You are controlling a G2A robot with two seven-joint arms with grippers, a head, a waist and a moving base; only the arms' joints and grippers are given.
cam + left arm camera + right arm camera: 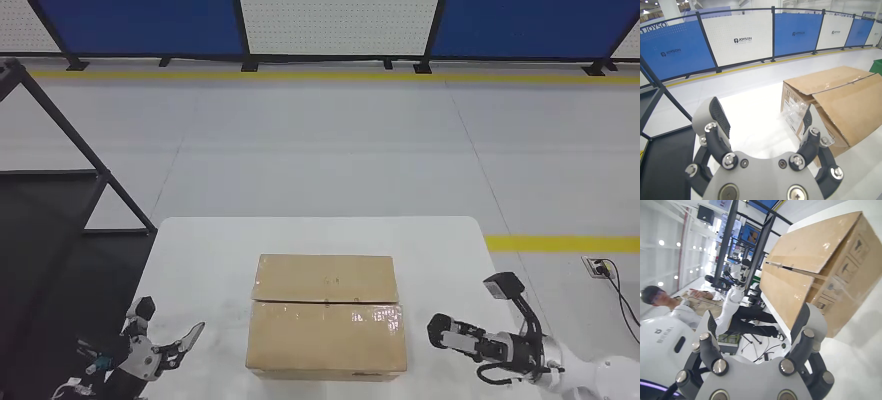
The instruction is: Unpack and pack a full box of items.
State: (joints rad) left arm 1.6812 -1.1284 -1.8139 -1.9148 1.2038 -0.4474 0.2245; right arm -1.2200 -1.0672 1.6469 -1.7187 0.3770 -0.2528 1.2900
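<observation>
A brown cardboard box (325, 315) stands in the middle of the white table (200, 260). Its top flaps are folded down, with a narrow seam across the top and one flap slightly lifted at the ends (838, 98) (810, 256). My left gripper (170, 320) sits low at the table's near left corner, a short way from the box's left end, open with nothing in it (763, 115). Near the front edge, my right gripper (438, 331) is beside the box's right end, open and holding nothing (758, 317).
A black metal rack (60, 230) stands just off the table's left side. Blue and white fence panels (330, 25) line the far floor. A green bin (877, 66) shows beyond the box. Bare table lies on both sides of the box.
</observation>
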